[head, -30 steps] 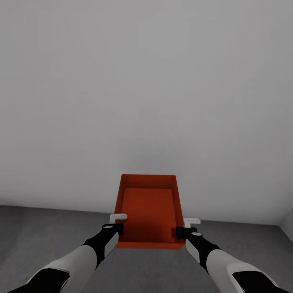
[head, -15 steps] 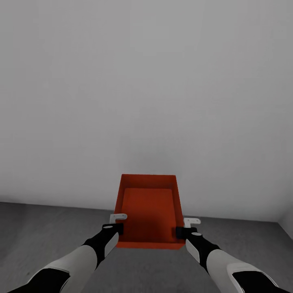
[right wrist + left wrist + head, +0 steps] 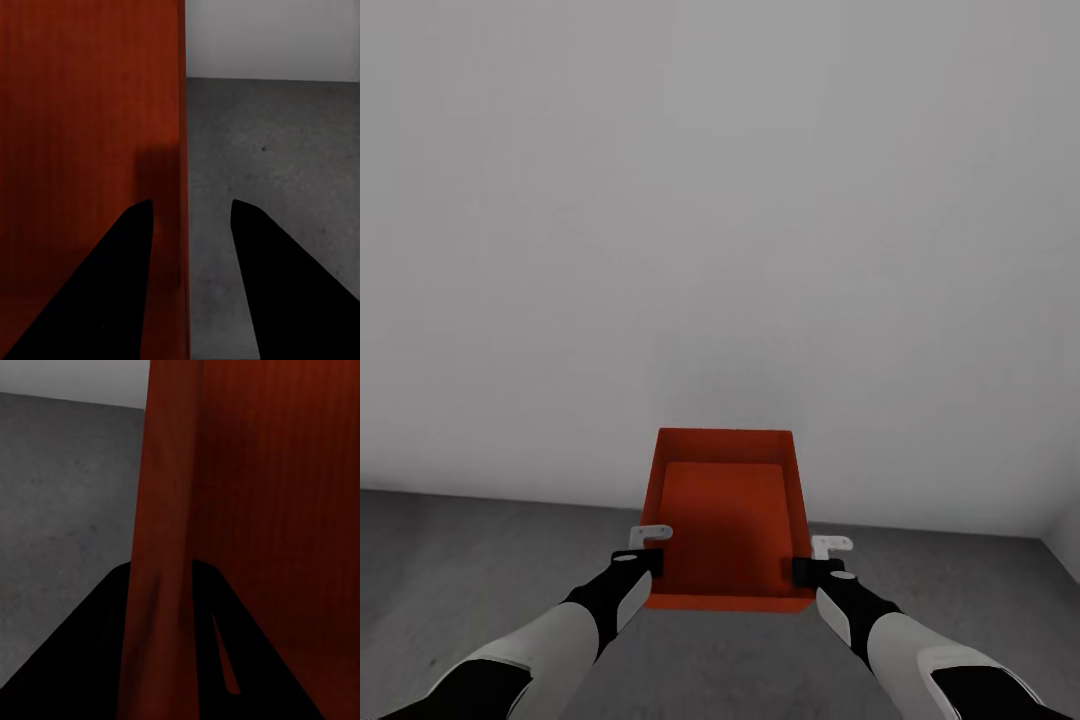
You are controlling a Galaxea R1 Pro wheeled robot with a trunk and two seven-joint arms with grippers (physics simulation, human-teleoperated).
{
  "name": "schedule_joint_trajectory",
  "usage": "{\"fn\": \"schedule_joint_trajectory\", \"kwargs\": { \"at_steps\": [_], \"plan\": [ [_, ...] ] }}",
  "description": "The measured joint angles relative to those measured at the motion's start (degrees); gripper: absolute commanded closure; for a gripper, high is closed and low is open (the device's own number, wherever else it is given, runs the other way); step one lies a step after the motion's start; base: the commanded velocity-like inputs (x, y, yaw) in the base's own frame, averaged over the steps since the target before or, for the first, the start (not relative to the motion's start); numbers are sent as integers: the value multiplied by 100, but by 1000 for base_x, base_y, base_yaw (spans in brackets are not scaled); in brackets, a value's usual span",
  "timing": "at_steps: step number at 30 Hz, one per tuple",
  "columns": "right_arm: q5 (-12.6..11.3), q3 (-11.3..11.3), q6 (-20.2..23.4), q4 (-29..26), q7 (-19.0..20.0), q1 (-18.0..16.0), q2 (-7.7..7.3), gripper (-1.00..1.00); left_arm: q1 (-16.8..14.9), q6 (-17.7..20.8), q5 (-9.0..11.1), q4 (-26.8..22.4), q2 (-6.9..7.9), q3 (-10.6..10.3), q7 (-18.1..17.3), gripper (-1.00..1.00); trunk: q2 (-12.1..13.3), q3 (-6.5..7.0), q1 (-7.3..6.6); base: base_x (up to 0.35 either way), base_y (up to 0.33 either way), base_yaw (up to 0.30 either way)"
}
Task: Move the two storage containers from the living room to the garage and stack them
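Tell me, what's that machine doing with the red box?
The robot is carrying one orange-red storage container in front of itself, the left gripper clamped on one side wall and the right gripper open around the other. The container is open-topped and empty. It is held above a dark grey concrete floor, facing a plain pale wall.

Left end effector clamped, right open, forward
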Motion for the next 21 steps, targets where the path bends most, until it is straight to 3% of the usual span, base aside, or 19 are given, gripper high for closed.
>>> {"fn": "schedule_joint_trajectory", "kwargs": {
  "at_steps": [21],
  "plan": [
    [0,0,0,0,-1,0,0,100,0,0,0,0,0,-1,0,100,0,-194,0,0,0,0]
  ]
}}
